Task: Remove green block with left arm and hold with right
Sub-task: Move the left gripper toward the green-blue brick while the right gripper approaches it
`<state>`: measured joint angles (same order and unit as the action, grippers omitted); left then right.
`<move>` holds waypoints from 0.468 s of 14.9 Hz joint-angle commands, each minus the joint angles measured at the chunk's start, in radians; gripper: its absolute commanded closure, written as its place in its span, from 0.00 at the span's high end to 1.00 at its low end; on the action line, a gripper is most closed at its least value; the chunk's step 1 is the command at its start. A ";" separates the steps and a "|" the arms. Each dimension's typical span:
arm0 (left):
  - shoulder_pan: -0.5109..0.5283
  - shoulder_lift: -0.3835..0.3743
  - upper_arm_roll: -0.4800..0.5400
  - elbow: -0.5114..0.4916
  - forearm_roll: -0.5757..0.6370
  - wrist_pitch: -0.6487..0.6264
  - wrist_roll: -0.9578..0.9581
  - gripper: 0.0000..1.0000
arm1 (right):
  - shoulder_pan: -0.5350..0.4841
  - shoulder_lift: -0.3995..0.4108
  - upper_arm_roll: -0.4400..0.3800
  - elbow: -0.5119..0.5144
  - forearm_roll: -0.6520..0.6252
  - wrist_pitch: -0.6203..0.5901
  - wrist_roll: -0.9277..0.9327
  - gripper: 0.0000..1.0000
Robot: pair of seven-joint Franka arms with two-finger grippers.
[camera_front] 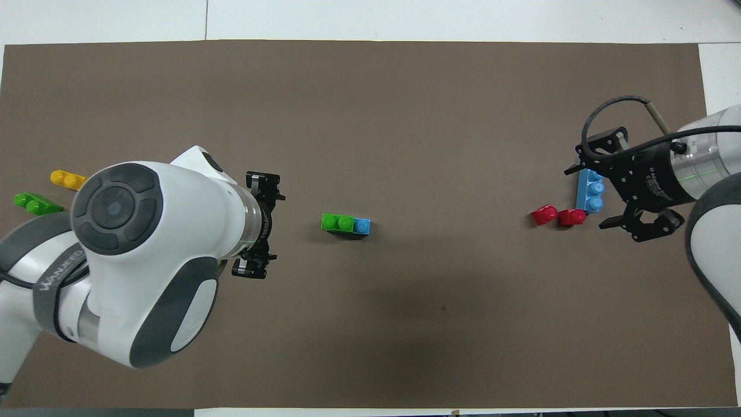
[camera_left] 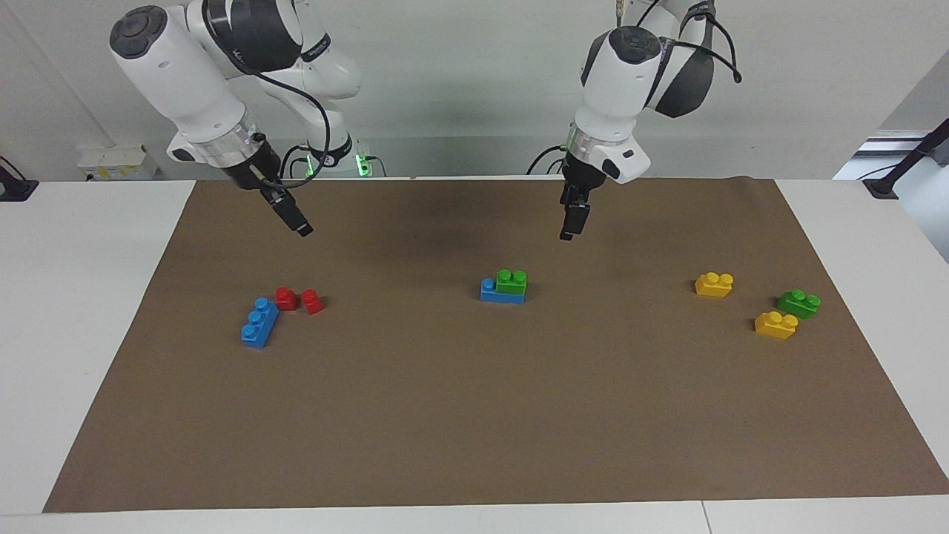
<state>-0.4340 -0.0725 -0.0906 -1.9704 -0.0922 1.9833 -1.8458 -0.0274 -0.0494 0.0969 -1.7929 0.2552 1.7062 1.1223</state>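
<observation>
The lime green block (camera_left: 511, 281) (camera_front: 337, 222) sits stacked on a blue brick (camera_left: 497, 295) (camera_front: 362, 226) in the middle of the brown mat. My left gripper (camera_left: 571, 224) (camera_front: 257, 225) hangs open in the air over bare mat, beside the stack toward the left arm's end, touching nothing. My right gripper (camera_left: 296, 221) (camera_front: 605, 188) is also open and raised, over the mat near the loose three-stud blue brick (camera_left: 259, 322) (camera_front: 590, 196), and holds nothing.
Two red blocks (camera_left: 286, 298) (camera_left: 313, 301) lie beside the loose blue brick at the right arm's end. Two yellow bricks (camera_left: 714, 284) (camera_left: 775, 325) and a darker green brick (camera_left: 798, 303) lie at the left arm's end. White tabletop (camera_left: 89, 297) borders the mat.
</observation>
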 commanded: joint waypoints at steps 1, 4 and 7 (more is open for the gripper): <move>-0.035 0.046 0.015 0.001 -0.015 0.052 -0.064 1.00 | 0.015 0.014 0.001 -0.040 0.084 0.079 0.202 0.97; -0.057 0.095 0.015 0.016 -0.011 0.071 -0.082 1.00 | 0.059 0.052 0.001 -0.043 0.134 0.139 0.333 0.97; -0.069 0.131 0.017 0.034 -0.006 0.081 -0.082 1.00 | 0.112 0.085 0.001 -0.054 0.147 0.199 0.410 0.97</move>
<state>-0.4793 0.0315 -0.0902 -1.9632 -0.0922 2.0561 -1.9117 0.0625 0.0184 0.0977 -1.8335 0.3786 1.8637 1.4758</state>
